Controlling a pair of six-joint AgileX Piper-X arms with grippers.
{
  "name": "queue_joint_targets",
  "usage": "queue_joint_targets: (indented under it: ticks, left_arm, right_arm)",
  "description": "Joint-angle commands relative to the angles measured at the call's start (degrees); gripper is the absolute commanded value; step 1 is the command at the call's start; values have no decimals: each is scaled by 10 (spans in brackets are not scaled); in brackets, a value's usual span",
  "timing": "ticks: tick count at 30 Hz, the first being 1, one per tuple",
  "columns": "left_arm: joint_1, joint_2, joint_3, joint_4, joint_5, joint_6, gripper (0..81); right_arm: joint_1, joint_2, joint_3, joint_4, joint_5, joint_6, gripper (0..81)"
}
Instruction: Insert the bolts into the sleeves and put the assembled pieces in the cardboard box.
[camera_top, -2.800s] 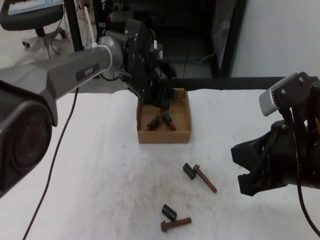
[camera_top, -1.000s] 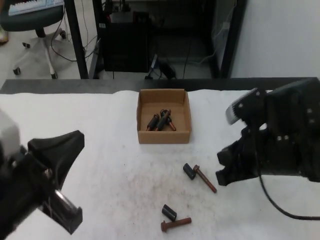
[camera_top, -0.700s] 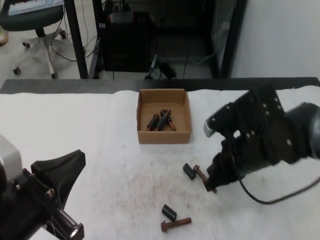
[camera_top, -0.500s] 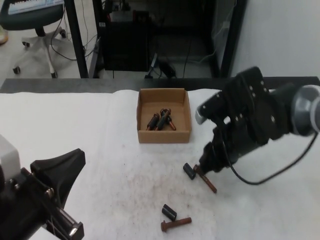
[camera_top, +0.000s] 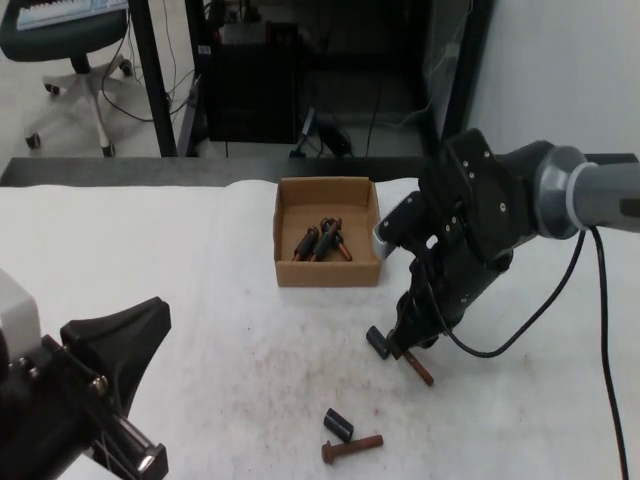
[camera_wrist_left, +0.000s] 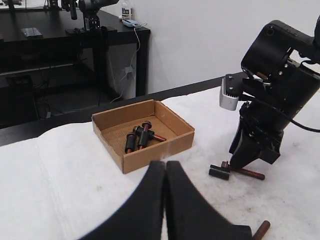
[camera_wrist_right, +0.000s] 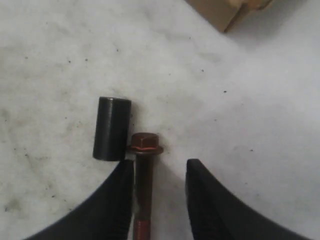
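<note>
Open right gripper (camera_wrist_right: 159, 170) astride bolt (camera_wrist_right: 144, 175); risk of nudging sleeve (camera_wrist_right: 112, 128), rolling bolt on closing. Closed, empty left gripper (camera_wrist_left: 165, 165).

The tabletop (camera_top: 150, 250) was covered with a white cloth, and this cloth had a grey-brown dirty patch (camera_top: 290, 365) near its middle. A dark strip (camera_top: 120, 171) ran along the far edge. Behind it, on the light floor (camera_top: 70, 130), an office chair (camera_top: 75, 50) stood on castors at the far left. A black rack (camera_top: 250, 90) stood behind the middle, and a white wall (camera_top: 560, 70) was at the right. In the left wrist view a black desk (camera_wrist_left: 75, 35) carried a small bottle (camera_wrist_left: 126, 9).
</note>
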Motion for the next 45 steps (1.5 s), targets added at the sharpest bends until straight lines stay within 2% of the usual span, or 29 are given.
queue_joint_targets:
  ticks: [1, 16, 26, 45]
  left_arm:
    - [0, -4, -1, 6, -3, -1, 3]
    - [0, -4, -1, 18, -3, 0, 3]
    - [0, -4, -1, 18, -3, 0, 3]
    - [0, -4, -1, 18, -3, 0, 3]
  right_arm:
    - [-1, -2, -6, 2, -5, -6, 338]
    - [1, -2, -6, 2, -5, -6, 338]
    - [33, -2, -5, 2, -5, -6, 338]
    - [18, -2, -5, 15, 18, -42, 338]
